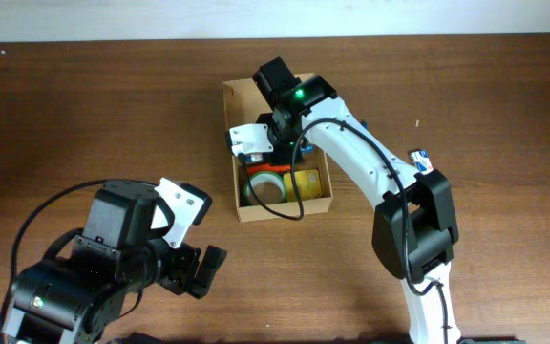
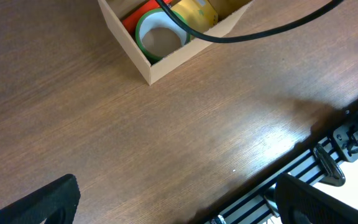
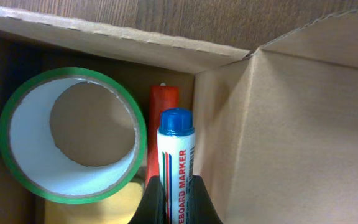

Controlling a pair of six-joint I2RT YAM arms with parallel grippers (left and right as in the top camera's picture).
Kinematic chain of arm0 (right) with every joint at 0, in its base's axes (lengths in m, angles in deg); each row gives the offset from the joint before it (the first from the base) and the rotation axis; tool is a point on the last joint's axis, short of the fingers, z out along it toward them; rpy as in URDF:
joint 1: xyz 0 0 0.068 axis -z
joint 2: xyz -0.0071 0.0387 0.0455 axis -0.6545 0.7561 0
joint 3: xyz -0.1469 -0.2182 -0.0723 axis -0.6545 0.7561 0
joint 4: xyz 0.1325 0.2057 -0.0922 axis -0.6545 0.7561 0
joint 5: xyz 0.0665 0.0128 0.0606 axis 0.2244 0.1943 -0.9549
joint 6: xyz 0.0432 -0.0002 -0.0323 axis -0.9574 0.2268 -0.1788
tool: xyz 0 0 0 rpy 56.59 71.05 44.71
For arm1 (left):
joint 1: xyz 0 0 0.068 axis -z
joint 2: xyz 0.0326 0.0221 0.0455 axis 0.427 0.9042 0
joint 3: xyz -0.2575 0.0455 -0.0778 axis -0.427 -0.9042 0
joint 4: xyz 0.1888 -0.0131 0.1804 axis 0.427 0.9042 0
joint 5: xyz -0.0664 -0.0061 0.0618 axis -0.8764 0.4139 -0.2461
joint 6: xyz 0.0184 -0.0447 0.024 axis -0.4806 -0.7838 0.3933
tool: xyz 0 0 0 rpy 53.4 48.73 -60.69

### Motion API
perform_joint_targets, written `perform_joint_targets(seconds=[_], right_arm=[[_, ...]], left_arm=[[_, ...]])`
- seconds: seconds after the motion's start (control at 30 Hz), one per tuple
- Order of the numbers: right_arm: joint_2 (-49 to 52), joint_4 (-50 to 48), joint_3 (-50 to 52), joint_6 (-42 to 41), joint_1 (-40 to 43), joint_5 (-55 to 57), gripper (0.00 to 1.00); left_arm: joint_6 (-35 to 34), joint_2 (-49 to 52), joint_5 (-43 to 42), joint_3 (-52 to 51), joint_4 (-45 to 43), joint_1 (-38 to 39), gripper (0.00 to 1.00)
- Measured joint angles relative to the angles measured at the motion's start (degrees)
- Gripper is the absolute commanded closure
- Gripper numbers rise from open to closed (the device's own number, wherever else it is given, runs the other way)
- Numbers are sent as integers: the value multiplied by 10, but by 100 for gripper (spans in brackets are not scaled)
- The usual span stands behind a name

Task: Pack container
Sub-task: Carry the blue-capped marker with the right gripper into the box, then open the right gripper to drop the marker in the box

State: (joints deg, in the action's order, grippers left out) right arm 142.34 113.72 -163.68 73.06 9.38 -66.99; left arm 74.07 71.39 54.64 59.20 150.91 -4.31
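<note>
The container (image 1: 233, 107) is an open tan cardboard box at the table's middle back. It also shows in the left wrist view (image 2: 129, 51) and fills the right wrist view (image 3: 291, 112). Inside lie a green tape roll (image 3: 73, 134), a red item (image 3: 164, 102) and a yellow pad (image 1: 306, 182). My right gripper (image 3: 176, 199) is shut on a white whiteboard marker with a blue cap (image 3: 176, 140), held inside the box beside its wall. My left gripper (image 2: 179, 205) is open and empty over bare table near the front edge.
The hinged flap lid (image 1: 299, 81) lies open behind the box, partly under the right arm. A small blue-and-white object (image 1: 418, 156) lies on the table right of the box. The right arm's black cable (image 2: 241, 31) hangs over the box. The table's front edge (image 2: 303, 149) is near the left gripper.
</note>
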Motion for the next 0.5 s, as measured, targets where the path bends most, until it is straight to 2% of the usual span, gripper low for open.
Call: perform_joint_targets(seconds=[0.1,0.2,0.37,0.5], right_arm=[[0,-3,0,7,0,0,95],[0,-6,0,10,0,0,90],[3,-10,0,11,0,0,71],[4,-16,0,14,0,0,70]], left_arm=[[0,0,0,0,0,0,0],[0,0,0,0,0,0,0],[0,0,0,0,0,0,0],[0,0,0,0,0,0,0]])
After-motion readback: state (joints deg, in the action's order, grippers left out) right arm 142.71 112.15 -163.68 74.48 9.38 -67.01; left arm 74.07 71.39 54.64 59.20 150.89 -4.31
